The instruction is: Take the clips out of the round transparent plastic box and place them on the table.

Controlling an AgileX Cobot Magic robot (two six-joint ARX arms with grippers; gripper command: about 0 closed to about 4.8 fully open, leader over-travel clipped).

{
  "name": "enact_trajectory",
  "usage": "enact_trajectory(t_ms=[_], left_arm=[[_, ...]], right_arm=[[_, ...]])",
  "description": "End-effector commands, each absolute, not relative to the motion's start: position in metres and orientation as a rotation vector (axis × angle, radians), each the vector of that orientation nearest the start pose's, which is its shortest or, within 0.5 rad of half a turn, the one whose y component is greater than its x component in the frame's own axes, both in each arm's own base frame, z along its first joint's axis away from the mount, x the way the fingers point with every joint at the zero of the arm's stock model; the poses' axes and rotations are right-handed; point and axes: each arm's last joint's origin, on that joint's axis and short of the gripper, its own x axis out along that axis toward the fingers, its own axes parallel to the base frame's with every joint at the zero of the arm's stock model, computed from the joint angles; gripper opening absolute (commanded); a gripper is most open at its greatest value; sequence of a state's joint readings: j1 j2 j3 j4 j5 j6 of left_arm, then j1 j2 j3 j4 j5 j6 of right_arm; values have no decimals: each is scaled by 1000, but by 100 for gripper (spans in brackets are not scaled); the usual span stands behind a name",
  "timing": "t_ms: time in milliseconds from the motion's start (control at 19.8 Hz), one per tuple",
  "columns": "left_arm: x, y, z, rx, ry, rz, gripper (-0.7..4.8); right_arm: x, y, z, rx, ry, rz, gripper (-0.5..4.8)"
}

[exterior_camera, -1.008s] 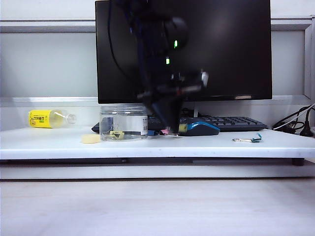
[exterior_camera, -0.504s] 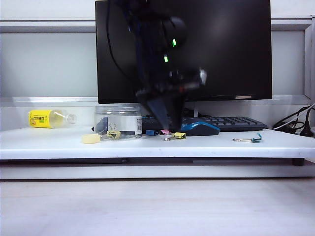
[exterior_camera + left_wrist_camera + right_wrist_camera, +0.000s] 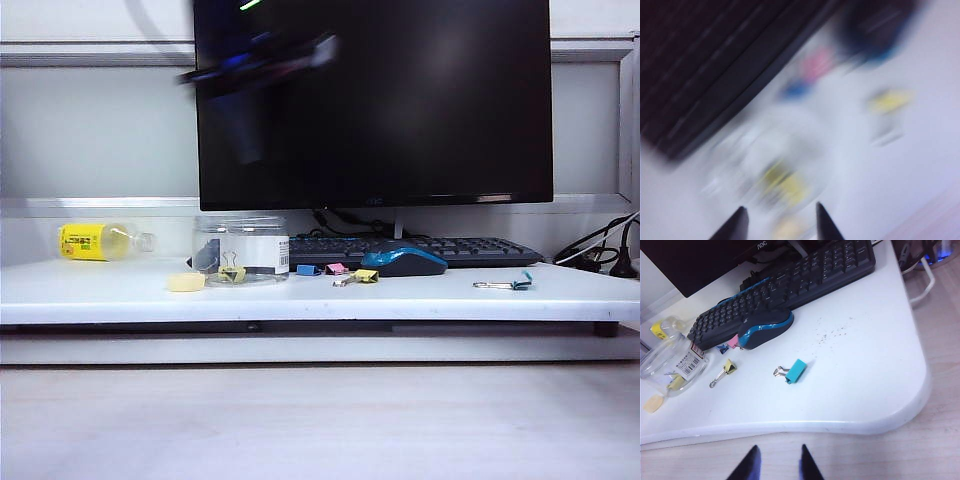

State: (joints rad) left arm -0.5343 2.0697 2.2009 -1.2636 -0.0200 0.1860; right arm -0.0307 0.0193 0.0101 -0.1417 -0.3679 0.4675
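The round transparent plastic box (image 3: pixel 240 250) stands on the table (image 3: pixel 420 297) left of the mouse, with one yellow clip (image 3: pixel 232 272) inside. A blue clip (image 3: pixel 307 269), a pink clip (image 3: pixel 336 268) and a yellow clip (image 3: pixel 362 276) lie on the table beside it. My left arm (image 3: pixel 255 62) is a blur high above the box. My left gripper (image 3: pixel 780 210) is open with nothing in it, over the blurred box (image 3: pixel 770 165). My right gripper (image 3: pixel 779 447) is open and empty, off the table's front edge. The right wrist view shows the box (image 3: pixel 670 362) and the yellow clip (image 3: pixel 729 367).
A blue-black mouse (image 3: pixel 405 262) and a keyboard (image 3: pixel 450 248) sit behind the loose clips under the monitor (image 3: pixel 400 100). A teal clip (image 3: pixel 515 284) lies at the right, a pale round disc (image 3: pixel 185 283) and a yellow-labelled bottle (image 3: pixel 95 241) at the left. Cables (image 3: pixel 600 255) are at far right.
My left gripper opened and left a yellow clip on the table beside the pink one. It then rose and swung left above the box. The box shifted slightly left.
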Motion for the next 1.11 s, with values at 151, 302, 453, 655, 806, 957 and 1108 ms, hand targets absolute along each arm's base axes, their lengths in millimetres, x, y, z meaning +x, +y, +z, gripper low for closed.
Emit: enact_trajectory(t_ms=[151, 302, 453, 655, 806, 957, 1108], left_arm=[[376, -194, 328, 443, 1146, -532, 184], [381, -197, 319, 416, 1161, -567, 184], [389, -202, 302, 393, 1213, -544, 184], [396, -206, 281, 380, 1274, -519, 184], [398, -206, 277, 384, 1276, -511, 184], [398, -206, 277, 373, 1281, -501, 184], [398, -206, 277, 368, 1289, -496, 184]], right_arm=[[96, 8, 153, 487, 217, 299, 107], [96, 8, 154, 487, 216, 300, 107], [96, 8, 153, 487, 216, 300, 107], [96, 8, 154, 487, 216, 300, 107], [96, 8, 154, 487, 216, 300, 107], [96, 8, 154, 487, 216, 300, 107], [96, 8, 154, 487, 216, 300, 107]])
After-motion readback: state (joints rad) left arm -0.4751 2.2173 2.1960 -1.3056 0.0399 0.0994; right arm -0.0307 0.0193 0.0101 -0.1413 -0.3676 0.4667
